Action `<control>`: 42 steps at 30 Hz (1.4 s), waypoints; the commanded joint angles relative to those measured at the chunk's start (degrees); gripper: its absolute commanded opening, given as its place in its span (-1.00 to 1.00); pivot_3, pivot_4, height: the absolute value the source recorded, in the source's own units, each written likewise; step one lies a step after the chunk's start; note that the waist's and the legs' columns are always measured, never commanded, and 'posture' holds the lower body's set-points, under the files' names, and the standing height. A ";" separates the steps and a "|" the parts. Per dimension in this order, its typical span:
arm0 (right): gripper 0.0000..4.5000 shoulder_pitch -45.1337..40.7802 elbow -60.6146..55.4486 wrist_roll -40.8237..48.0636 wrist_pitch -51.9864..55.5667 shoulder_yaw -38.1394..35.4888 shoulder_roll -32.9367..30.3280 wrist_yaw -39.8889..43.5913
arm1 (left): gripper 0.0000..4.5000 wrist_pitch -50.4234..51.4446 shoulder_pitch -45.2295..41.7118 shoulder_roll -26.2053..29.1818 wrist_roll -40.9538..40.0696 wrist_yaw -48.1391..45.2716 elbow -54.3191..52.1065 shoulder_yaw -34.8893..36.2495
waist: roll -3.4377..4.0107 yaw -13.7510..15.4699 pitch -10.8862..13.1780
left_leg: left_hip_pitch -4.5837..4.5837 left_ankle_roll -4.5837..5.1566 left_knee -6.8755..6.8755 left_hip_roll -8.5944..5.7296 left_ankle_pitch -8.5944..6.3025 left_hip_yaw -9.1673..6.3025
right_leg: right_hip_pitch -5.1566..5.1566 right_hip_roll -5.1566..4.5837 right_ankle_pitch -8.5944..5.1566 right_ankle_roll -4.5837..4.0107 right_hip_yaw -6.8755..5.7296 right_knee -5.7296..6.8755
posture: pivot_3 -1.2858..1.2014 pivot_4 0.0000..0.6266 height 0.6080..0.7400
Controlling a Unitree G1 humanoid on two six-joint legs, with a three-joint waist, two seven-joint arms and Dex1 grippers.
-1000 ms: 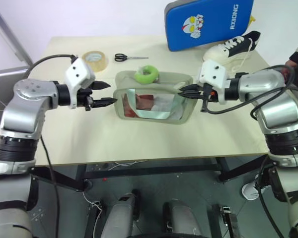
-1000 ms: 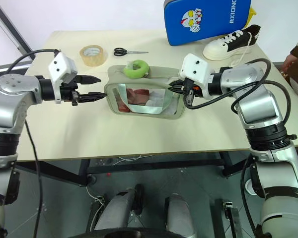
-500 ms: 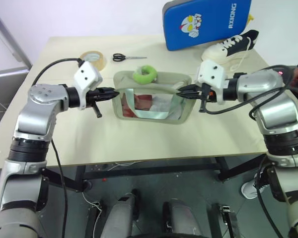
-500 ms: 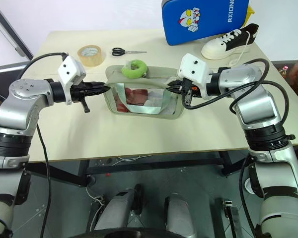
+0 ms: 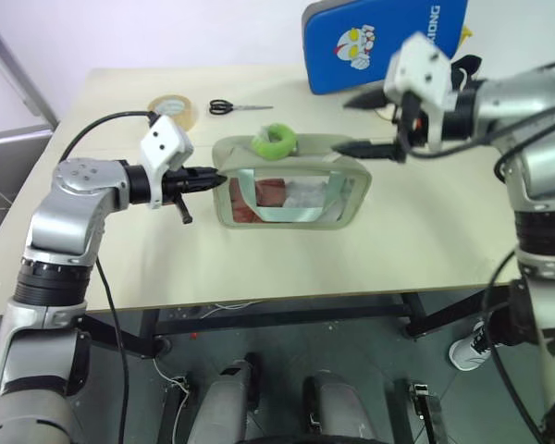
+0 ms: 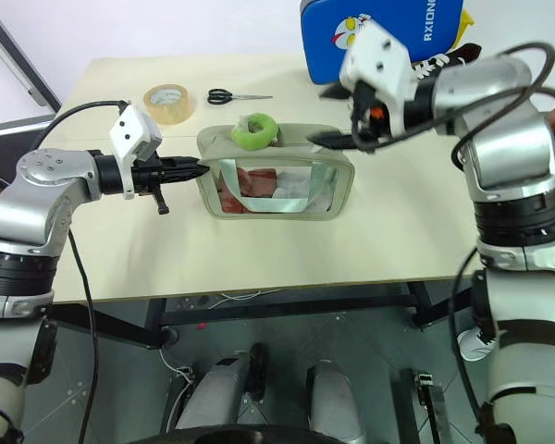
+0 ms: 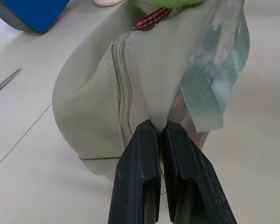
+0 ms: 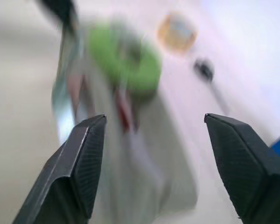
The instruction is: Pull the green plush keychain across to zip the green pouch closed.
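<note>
Green plush keychain (image 5: pixel 273 141) resting on top of the green pouch (image 5: pixel 291 180), toward its left end. Left gripper (image 7: pixel 159 135) now pinched shut on the pouch's end fabric; right gripper (image 5: pixel 375 120) just released, lifted, spread wide, empty. Probably reaching for the keychain next.

Pale beige rectangular table (image 5: pixel 259 268) spans mid frame on a black metal underframe (image 5: pixel 287 319), crossbar visible below the front edge. Plain white wall (image 5: pixel 166 32) across the top. Grey floor (image 5: pixel 277 361) at the bottom, loose cables under the table. Dark diagonal bar (image 5: pixel 14 69) at upper left. Lighting even.
</note>
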 commanded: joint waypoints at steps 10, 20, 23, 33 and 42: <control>0.00 -2.13 9.47 -5.36 -4.51 8.27 12.53 -9.32 | -1.00 -0.54 -1.47 -0.68 -0.36 1.10 -1.07 0.31 | 0.00 0.54 0.00 | -0.05 -0.03 0.18 -0.10 0.03 0.01 | 0.02 0.01 0.01 0.01 -0.01 0.05 | 0.03 -0.52 1.00; -0.98 -4.42 9.95 -6.77 -4.99 5.28 8.44 -10.43 | -1.00 -0.33 -1.15 -0.96 -0.59 2.25 -1.03 0.52 | 0.00 0.43 0.00 | -0.03 -0.06 0.06 -0.04 0.06 0.00 | -0.04 0.10 0.03 0.04 -0.01 0.17 | 0.03 -0.52 1.00; -0.98 -6.81 10.27 -7.47 -3.85 0.96 4.15 -14.17 | -1.00 -0.49 -1.35 -0.91 -0.62 2.40 -0.58 0.60 | -0.01 0.64 0.02 | -0.04 -0.07 0.10 -0.04 0.06 0.00 | -0.07 0.08 0.03 0.05 -0.01 0.17 | 0.03 -0.52 1.00; -0.98 0.35 7.57 -11.72 -3.50 -4.25 -6.84 -21.77 | -1.00 -1.40 -2.11 -0.89 -0.52 2.19 1.60 -0.01 | 0.03 0.35 0.02 | -0.08 -0.07 -0.11 -0.02 0.04 0.01 | 0.05 0.05 0.01 0.02 0.04 0.07 | 0.03 -0.52 1.00; -0.98 18.14 9.88 -24.84 -13.75 -1.77 -14.96 -31.78 | -1.00 -2.29 -3.15 -1.43 -0.63 2.02 3.05 -0.93 | 0.03 0.48 0.02 | -0.08 -0.05 0.09 -0.03 0.05 0.02 | 0.20 0.03 0.01 0.02 0.02 0.01 | 0.03 -0.52 1.00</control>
